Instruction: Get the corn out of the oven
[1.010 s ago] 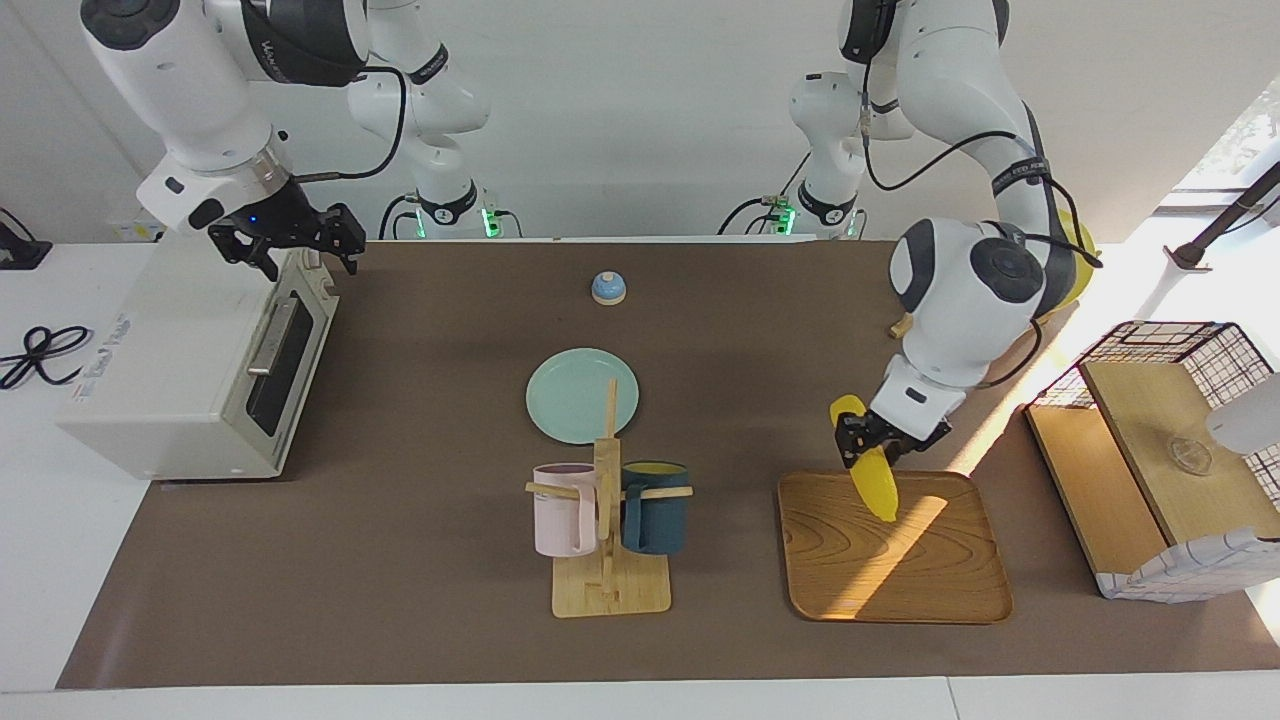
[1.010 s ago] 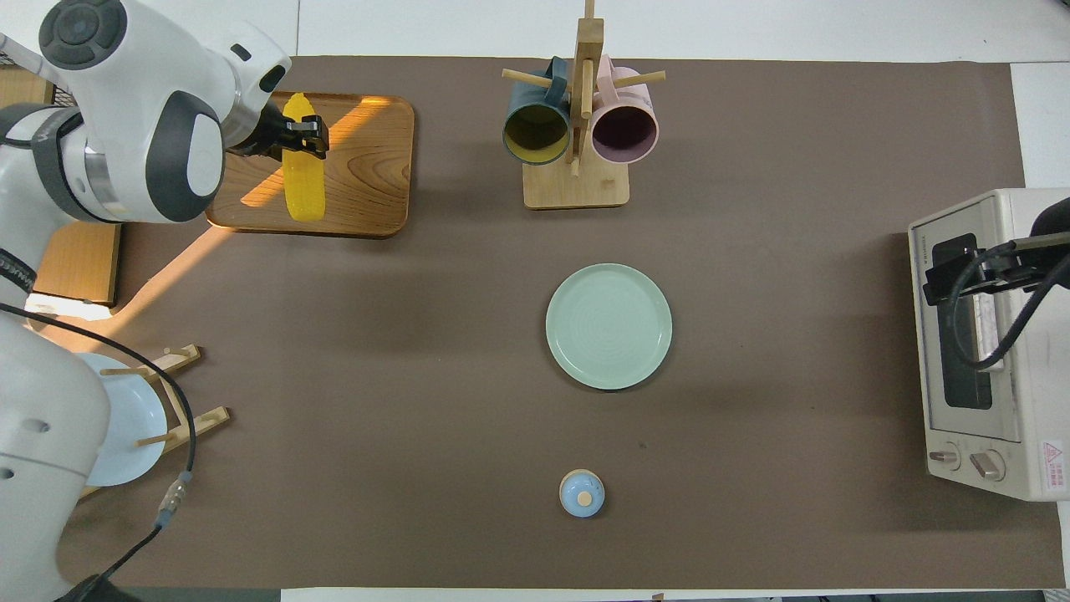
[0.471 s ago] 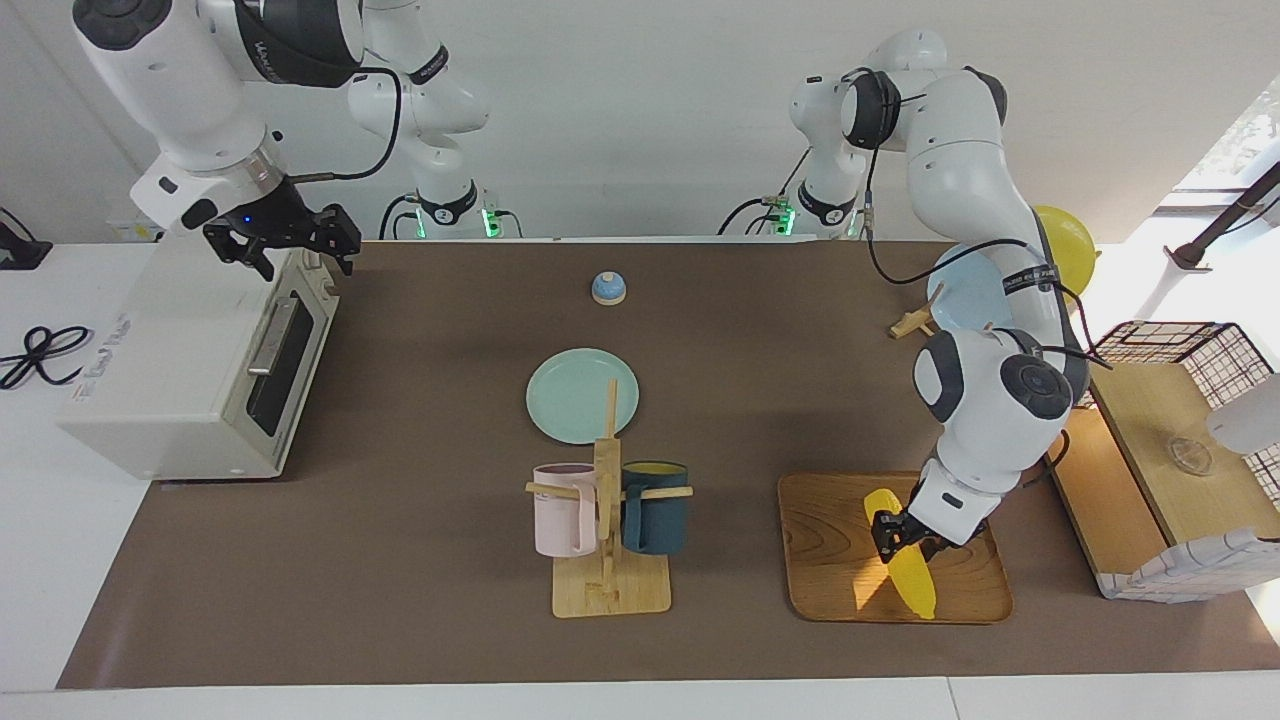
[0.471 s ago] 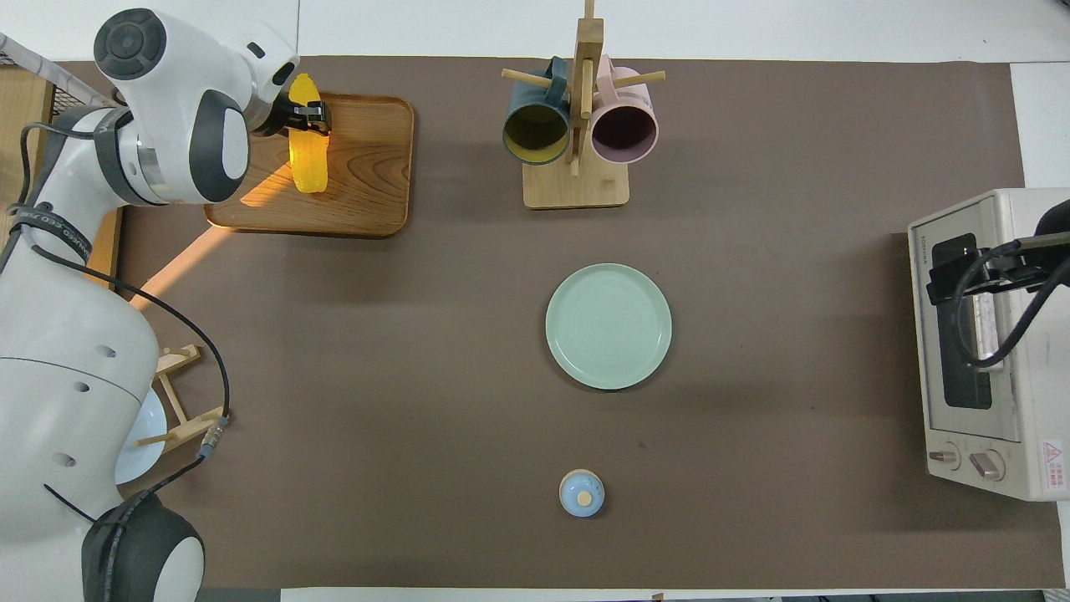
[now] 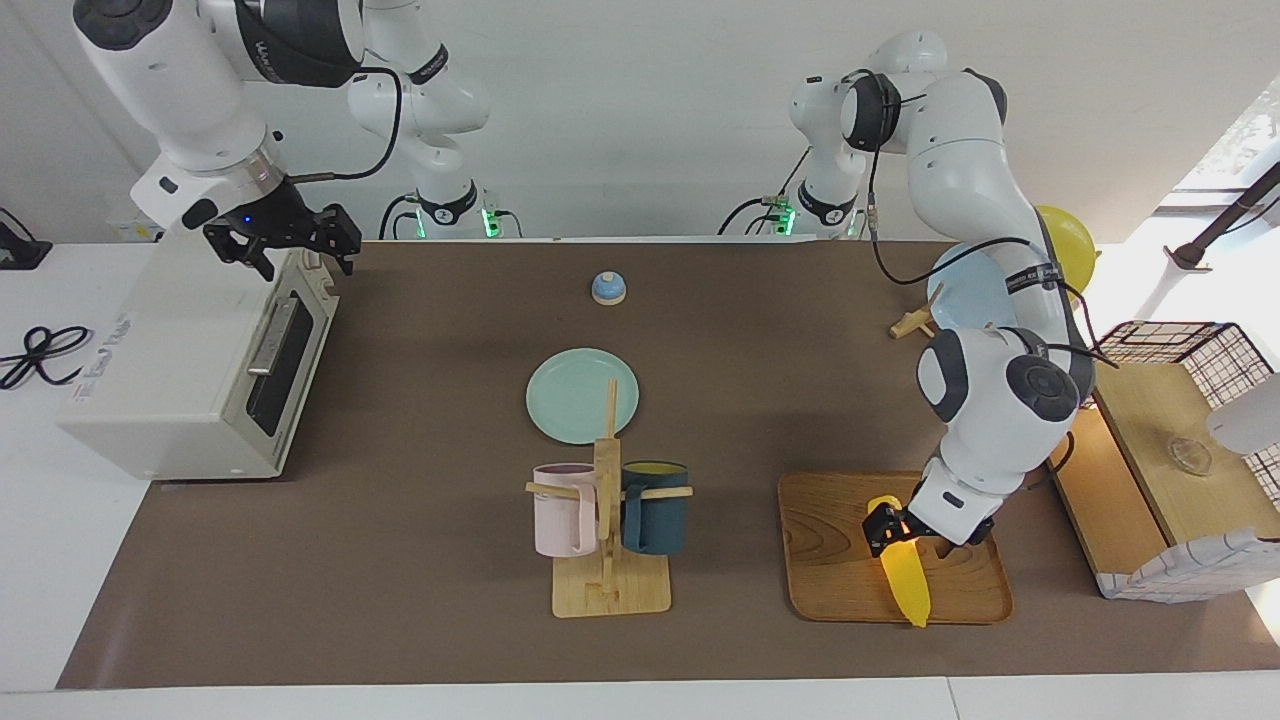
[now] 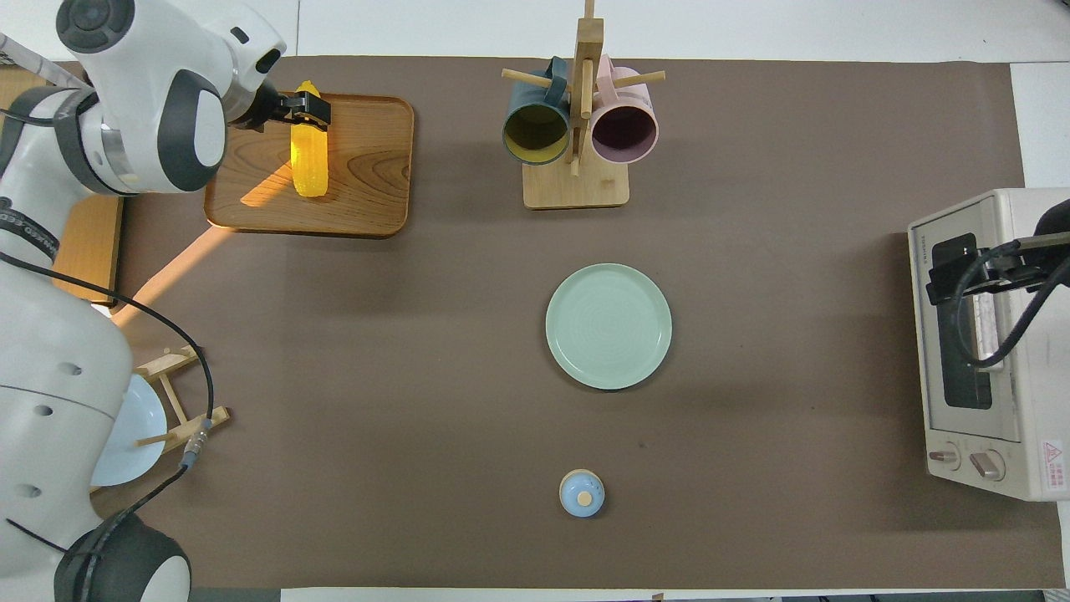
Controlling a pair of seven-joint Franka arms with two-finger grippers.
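Observation:
The corn (image 5: 905,580) is a bright yellow cob. My left gripper (image 5: 893,525) is open and has let go of it over the wooden tray (image 5: 830,560). The corn lies on the tray. In the overhead view the corn (image 6: 309,159) lies under the open left gripper (image 6: 305,109) on the tray (image 6: 368,167). The off-white oven (image 5: 170,370) stands at the right arm's end of the table with its door closed. My right gripper (image 5: 290,245) is open and empty over the oven's top corner. It also shows in the overhead view (image 6: 943,283) over the oven (image 6: 1036,401).
A green plate (image 5: 582,395) lies mid-table. A wooden mug rack (image 5: 610,590) with a pink and a dark blue mug stands beside the tray. A small blue knobbed lid (image 5: 608,288) sits near the robots. A dish rack with plates (image 5: 965,290) and a wire basket (image 5: 1200,345) stand at the left arm's end.
My left gripper has carried the corn from the tray's robot-side edge out over the tray and lowered it. The right gripper has stayed over the oven.

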